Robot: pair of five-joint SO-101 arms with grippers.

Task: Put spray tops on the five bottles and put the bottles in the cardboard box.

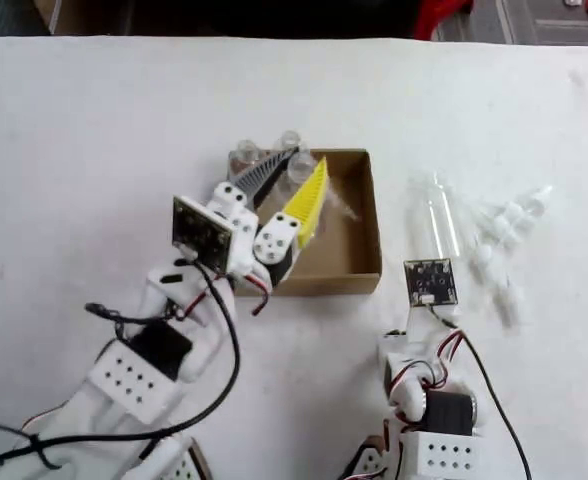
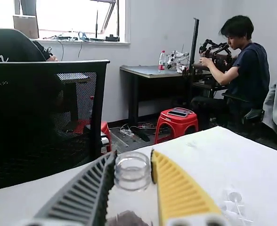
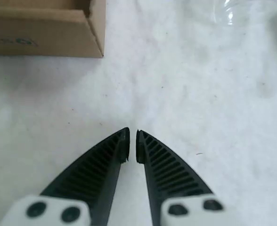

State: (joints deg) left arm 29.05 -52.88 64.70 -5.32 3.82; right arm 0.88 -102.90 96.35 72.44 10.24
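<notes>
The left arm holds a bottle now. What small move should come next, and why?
Probably the left claw should carry its bottle to a free spot in the box and set it down, while the right claw stays still. The bottle in the left claw is already over the box, though its open neck has no top yet.

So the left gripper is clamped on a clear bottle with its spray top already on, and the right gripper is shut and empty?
No. The clear bottle in the left gripper has no spray top on: the left wrist view shows its neck open. The right gripper is shut and empty, as you say.
</notes>
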